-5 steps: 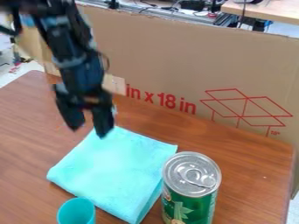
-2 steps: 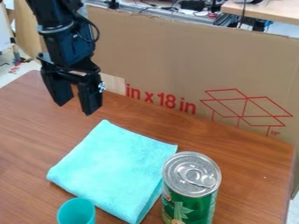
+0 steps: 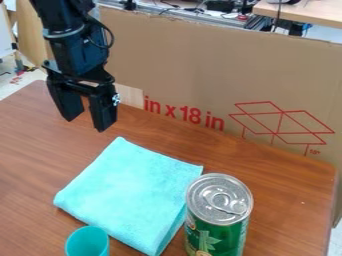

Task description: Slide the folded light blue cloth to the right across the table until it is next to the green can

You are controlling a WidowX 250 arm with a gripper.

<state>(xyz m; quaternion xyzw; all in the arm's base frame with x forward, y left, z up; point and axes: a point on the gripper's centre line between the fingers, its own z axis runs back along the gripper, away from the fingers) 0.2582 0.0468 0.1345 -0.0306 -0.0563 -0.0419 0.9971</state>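
The black gripper [image 3: 86, 125] hangs at the upper left, above the table behind the cloth's far corner. It is open, its two fingers apart with nothing between them. A folded turquoise cloth [image 3: 133, 192] lies flat on the wooden table, nearest to the gripper. At the cloth's right edge stands a green can [image 3: 220, 235] with a silver pull-tab lid. A teal cup [image 3: 87, 242] is by the cloth's near left side, partly cut off by the bottom edge of the view.
A cardboard sheet [image 3: 200, 70] with red print stands upright along the table's far side. The brown table [image 3: 294, 200] ends near the right edge of the view. Cables and equipment lie behind the cardboard.
The gripper has moved up and to the left, away from the cloth's far corner, then stayed still over the last frames. The cloth, can and cup have not moved.
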